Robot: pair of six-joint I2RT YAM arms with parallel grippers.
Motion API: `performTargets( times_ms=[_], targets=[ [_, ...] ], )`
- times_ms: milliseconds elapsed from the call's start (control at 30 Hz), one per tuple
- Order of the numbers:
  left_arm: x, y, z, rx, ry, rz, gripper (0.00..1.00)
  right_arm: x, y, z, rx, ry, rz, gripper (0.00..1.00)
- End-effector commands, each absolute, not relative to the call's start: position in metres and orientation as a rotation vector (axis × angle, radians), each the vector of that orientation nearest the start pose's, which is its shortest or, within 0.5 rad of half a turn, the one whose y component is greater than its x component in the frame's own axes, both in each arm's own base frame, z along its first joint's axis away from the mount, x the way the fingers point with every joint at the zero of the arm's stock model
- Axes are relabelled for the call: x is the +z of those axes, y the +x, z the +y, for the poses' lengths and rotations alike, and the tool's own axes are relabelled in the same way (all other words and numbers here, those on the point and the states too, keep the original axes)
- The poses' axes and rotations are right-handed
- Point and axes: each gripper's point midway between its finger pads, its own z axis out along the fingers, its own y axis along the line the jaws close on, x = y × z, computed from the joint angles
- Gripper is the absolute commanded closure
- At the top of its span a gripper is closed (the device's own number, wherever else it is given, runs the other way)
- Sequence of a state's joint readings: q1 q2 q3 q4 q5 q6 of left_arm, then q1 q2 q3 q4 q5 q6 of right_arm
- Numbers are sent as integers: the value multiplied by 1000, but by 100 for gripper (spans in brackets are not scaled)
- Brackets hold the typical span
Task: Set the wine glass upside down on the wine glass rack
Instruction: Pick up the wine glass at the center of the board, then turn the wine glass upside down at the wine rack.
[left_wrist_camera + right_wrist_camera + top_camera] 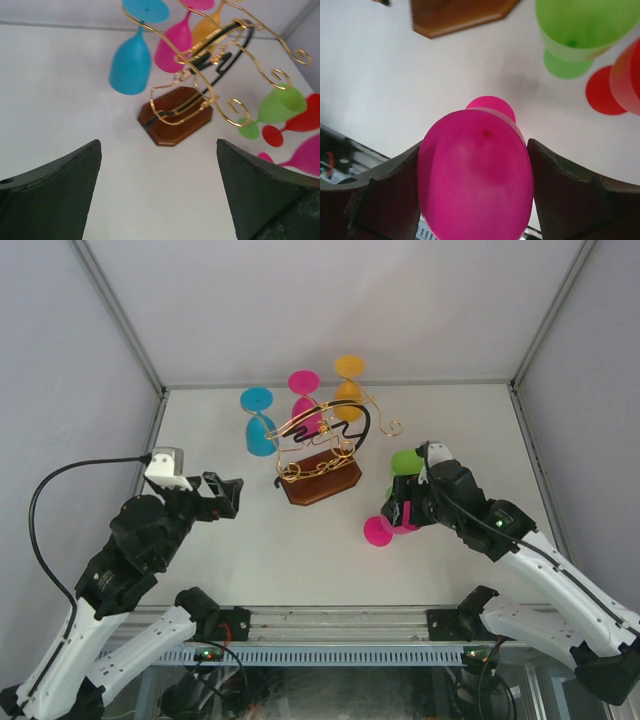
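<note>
down low, right claw (474,150) seemingly clasps wine glass (476,190).

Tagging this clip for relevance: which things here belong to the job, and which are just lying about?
Job: held pink glass; right gripper, closed around its bowl; rack; left gripper, open.
Lying about: green glass; red glass. Already hanging on the rack: blue glass; hung pink glass; orange glass.

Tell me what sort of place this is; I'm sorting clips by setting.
Probably a robotics lab test cell: a bare white table boxed in by plain panels, a left arm and right arm bolted at its near edge.
</note>
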State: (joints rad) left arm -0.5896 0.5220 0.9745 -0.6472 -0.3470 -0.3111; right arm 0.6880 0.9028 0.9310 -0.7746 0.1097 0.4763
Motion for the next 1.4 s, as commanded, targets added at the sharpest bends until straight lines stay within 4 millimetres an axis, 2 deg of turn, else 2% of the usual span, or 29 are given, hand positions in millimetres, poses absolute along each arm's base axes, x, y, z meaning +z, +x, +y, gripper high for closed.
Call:
performTargets(
  times_ms=[0,167,467,800,933,1133,1267,1367],
  targets=[
    [324,213,-107,-422,-26,1745,1,250,198,190,716,-186,2170,35],
    [326,212,-138,-503,18,1738,1,285,191,192,823,-160,2061,36],
    [331,201,-205,-766,85,1719,4,333,185,185,939,-56,1876,36],
    [334,200,-258,-820,169,1743,4,379,172,187,1119,-24,1672,37],
    [331,200,-273,-823,203,1759,14,388,164,194,1183,-67,1633,37],
    [335,198,-286,-865,229,1753,29,390,158,198,1214,-103,1628,37],
    [337,197,-288,-871,236,1745,32,389,161,193,1181,-86,1625,38],
    [329,200,-276,-822,186,1763,30,386,165,186,1138,-57,1631,38]
  ],
)
